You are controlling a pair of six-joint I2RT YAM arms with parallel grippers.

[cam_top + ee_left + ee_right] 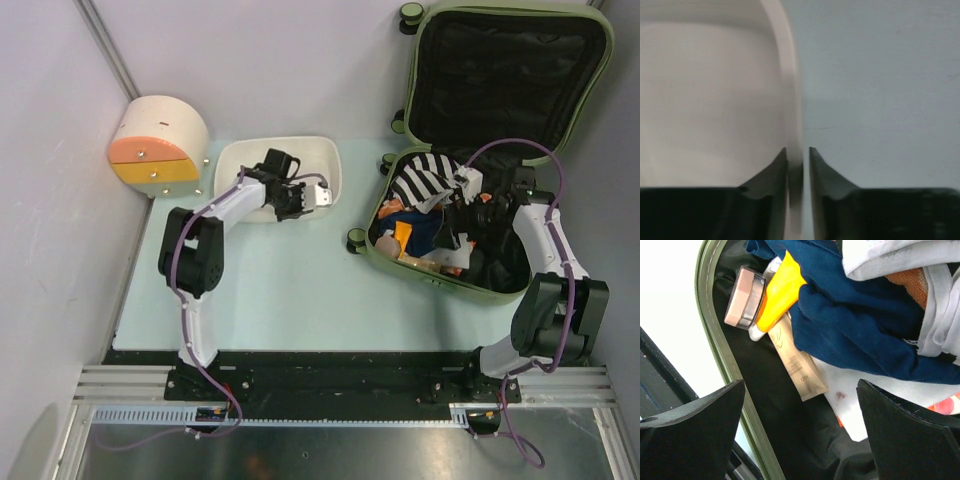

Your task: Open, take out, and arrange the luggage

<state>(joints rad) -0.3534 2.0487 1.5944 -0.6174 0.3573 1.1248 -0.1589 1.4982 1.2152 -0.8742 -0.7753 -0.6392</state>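
Black fingers [695, 435] of the right gripper [800, 390] stand wide apart and hold nothing, hanging over the lower half of the suitcase [385, 215]. Between them lie a beige tube [795, 365], a small round jar [745, 297] against the green rim, a yellow piece [780, 290] and a blue cloth [855, 325] under a pale grey one [900, 255]. From above, the suitcase sits at the far right of the table [280, 290], lying open. Its long axis runs left to right, a little askew, with the wheels [355, 238] on the left end. Its lid [510, 75] is swung away from the arms to the far side, black lining showing. A black-and-white striped cloth [425, 180] lies on top of the contents at the far left corner. The left gripper [799, 165] is well apart from the suitcase, at the near right corner of a white tub [250, 160]. Its fingers are almost together and seem to pinch the tub's rim, though the wrist view is blurred there. A round drawer box [160, 145] with an orange front stands just left of the tub.
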